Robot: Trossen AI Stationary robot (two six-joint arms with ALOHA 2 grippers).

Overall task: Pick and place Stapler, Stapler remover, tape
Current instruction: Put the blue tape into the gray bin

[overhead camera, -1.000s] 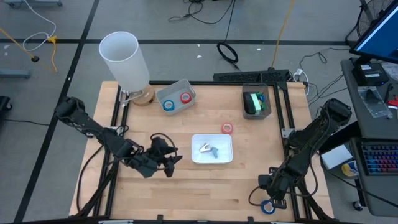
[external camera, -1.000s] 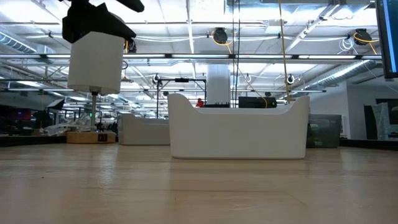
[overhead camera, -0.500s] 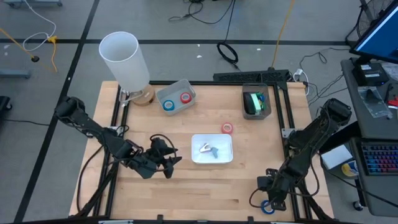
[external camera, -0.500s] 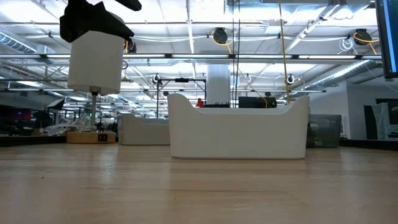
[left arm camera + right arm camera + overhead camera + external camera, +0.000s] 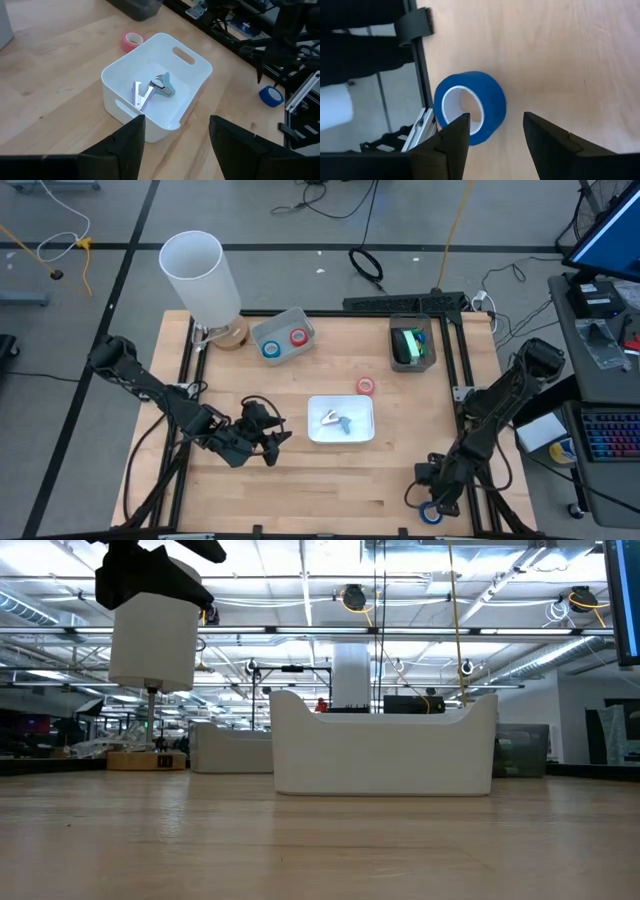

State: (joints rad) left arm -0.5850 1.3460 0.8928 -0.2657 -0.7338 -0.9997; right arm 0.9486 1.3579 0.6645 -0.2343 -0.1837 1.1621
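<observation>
A blue tape roll (image 5: 470,107) lies at the table's near right corner beside the black frame rail. My right gripper (image 5: 495,145) hangs open just over it (image 5: 432,515), pointing steeply down. The stapler remover (image 5: 155,90) lies in the white bin (image 5: 318,406) at mid-table. My left gripper (image 5: 172,145) waits open to the left of that bin (image 5: 268,432). A red tape roll (image 5: 366,386) lies flat on the table beyond the bin. The green stapler (image 5: 408,343) sits in a dark bin at the far right. My right gripper has one finger (image 5: 451,142) in front of the blue roll's rim (image 5: 481,131), the other clear of it over bare wood. I cannot tell whether that finger touches the roll. The roll rests on the table.
A grey tray (image 5: 290,320) at the far side holds a blue and a red roll. A tall white cylinder (image 5: 200,270) stands at the far left corner. The black frame rail (image 5: 417,75) runs close by the blue roll. Bare wood lies along the near edge.
My right gripper has sunk a little toward the blue roll at the near right corner. The roll has stayed where it was.
</observation>
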